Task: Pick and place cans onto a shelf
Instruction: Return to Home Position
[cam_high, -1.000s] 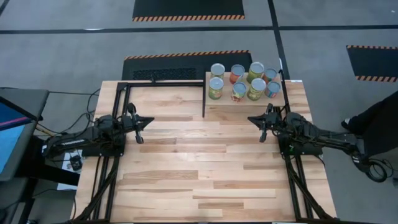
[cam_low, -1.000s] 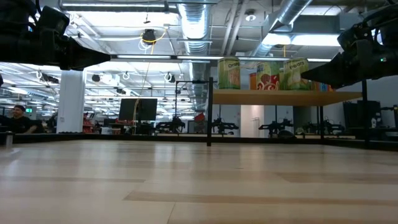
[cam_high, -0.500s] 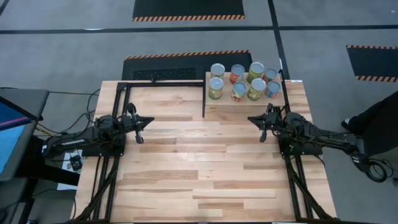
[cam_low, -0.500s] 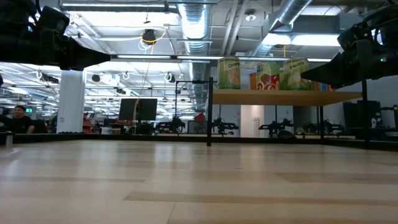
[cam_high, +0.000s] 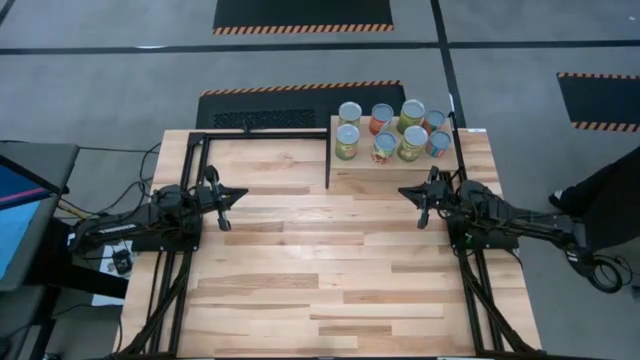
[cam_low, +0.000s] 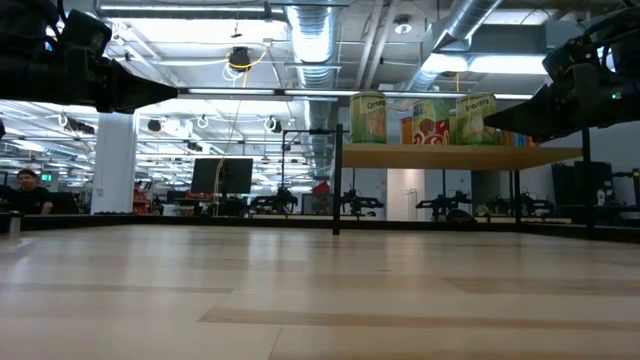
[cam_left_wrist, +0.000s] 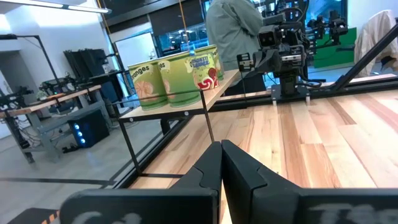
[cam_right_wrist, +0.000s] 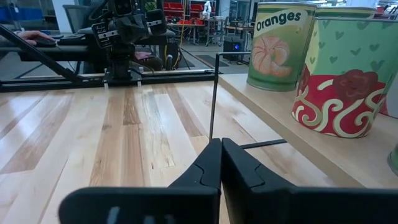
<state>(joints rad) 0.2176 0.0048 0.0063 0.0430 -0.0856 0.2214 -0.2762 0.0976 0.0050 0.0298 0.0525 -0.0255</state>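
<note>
Several cans (cam_high: 392, 130) with silver lids and green, red-orange and blue labels stand upright on the shelf (cam_high: 395, 170), a raised light-wood board at the table's far right; they also show in the low view (cam_low: 425, 118), left wrist view (cam_left_wrist: 174, 78) and right wrist view (cam_right_wrist: 339, 74). My left gripper (cam_high: 225, 208) is shut and empty at the table's left edge. My right gripper (cam_high: 421, 207) is shut and empty just in front of the shelf's near edge.
A thin black metal frame (cam_high: 260, 135) runs along the far side of the table, left of the shelf. The plank tabletop (cam_high: 330, 270) spreads between the two arms. A person (cam_left_wrist: 233, 31) stands beyond the table in the left wrist view.
</note>
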